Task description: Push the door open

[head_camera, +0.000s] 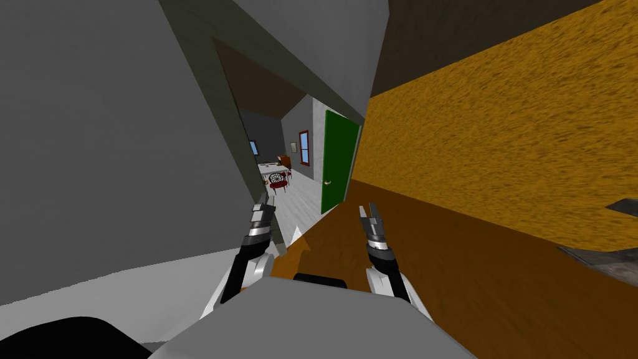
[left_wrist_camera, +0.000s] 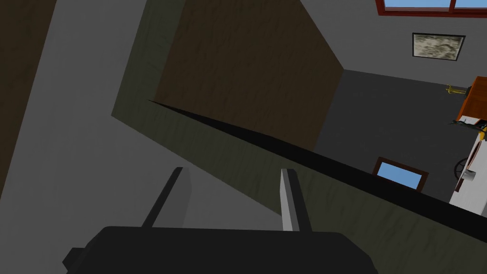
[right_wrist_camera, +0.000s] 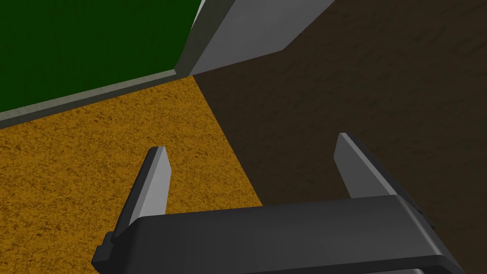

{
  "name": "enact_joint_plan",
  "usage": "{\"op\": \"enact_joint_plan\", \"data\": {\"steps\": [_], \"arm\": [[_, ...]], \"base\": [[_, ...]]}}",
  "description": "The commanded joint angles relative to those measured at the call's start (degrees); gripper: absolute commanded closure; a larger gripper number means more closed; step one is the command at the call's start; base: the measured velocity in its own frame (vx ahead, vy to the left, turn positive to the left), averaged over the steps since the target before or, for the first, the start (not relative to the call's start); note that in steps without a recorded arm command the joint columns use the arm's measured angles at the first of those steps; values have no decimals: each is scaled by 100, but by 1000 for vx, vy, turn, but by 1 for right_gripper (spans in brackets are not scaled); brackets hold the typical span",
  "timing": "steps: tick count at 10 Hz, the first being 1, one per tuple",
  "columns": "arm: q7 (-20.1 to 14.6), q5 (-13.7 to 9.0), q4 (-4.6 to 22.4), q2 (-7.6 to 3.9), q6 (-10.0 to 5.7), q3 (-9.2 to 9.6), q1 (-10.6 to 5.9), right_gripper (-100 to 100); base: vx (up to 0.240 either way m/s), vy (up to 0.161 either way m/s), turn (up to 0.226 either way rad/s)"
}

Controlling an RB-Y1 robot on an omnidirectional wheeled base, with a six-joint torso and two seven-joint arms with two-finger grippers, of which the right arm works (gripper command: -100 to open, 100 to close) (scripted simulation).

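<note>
One plain green door (head_camera: 339, 156), pale handle (head_camera: 327, 182).

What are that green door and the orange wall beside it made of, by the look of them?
The door looks painted: an even, smooth green with no grain, so what lies under the paint is unclear. The wall looks like rough plaster or a coarse, carpet-like covering, since its orange is speckled all over with fine dark grains. Which of the two it is, I cannot tell.
</note>
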Motion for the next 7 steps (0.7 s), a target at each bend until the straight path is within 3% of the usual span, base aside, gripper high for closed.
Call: {"op": "enact_joint_plan", "data": {"steps": [1,7], "arm": [[-9,33,191,-8,-45,36,-67,-100],[-87,140,856,-87,-130,137,-347,-100]], "base": [[109,-39,30],[110,-49,34]]}}
